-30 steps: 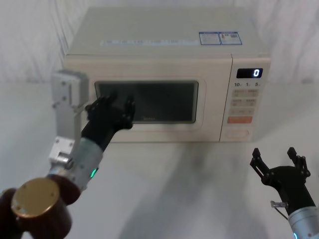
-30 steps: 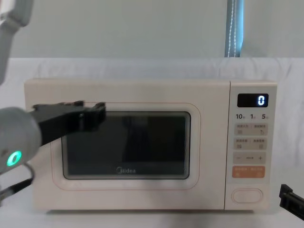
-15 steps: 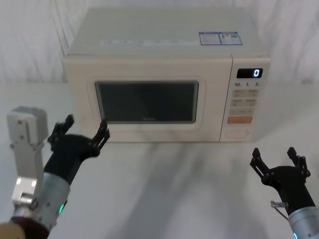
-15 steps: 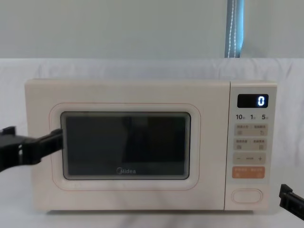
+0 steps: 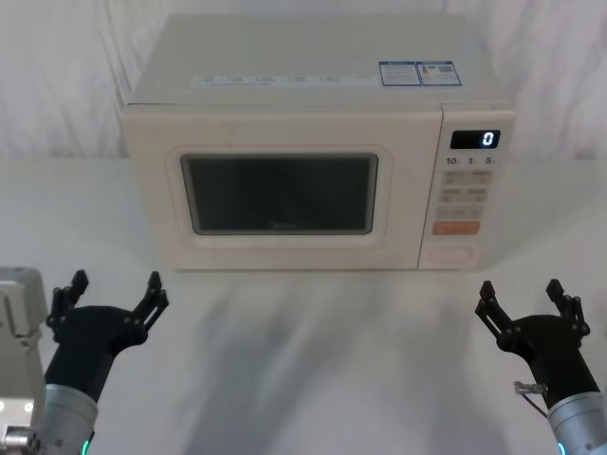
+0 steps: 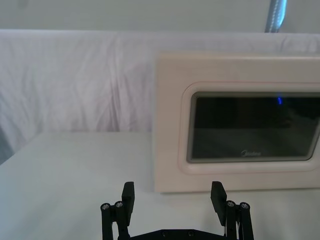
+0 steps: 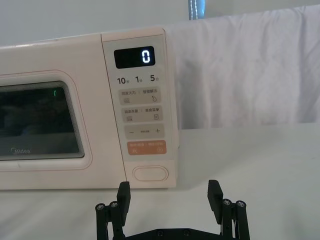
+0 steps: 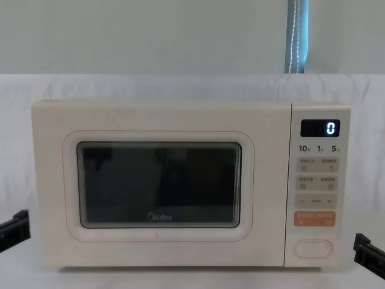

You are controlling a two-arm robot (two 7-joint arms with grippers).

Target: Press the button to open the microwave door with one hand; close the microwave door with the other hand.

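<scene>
The cream microwave stands at the back of the table with its microwave door (image 5: 280, 194) (image 8: 159, 183) (image 6: 240, 130) (image 7: 40, 125) shut flush against the body. The oval cream button (image 5: 452, 254) (image 8: 313, 248) (image 7: 149, 173) sits at the bottom of the control strip, under the orange key. My left gripper (image 5: 106, 301) (image 6: 173, 197) hangs open low at the front left, well clear of the door. At the front right my right gripper (image 5: 522, 301) (image 7: 169, 196) is open too, a short way in front of the button and touching nothing.
The white table (image 5: 313, 360) stretches between the microwave and both grippers. A white cloth backdrop (image 6: 75, 85) hangs behind the microwave. The display (image 8: 320, 127) reads 0.
My left gripper has drawn back from the door window, down and to the left, to the table's front left. The door stays shut. The right arm has not moved.
</scene>
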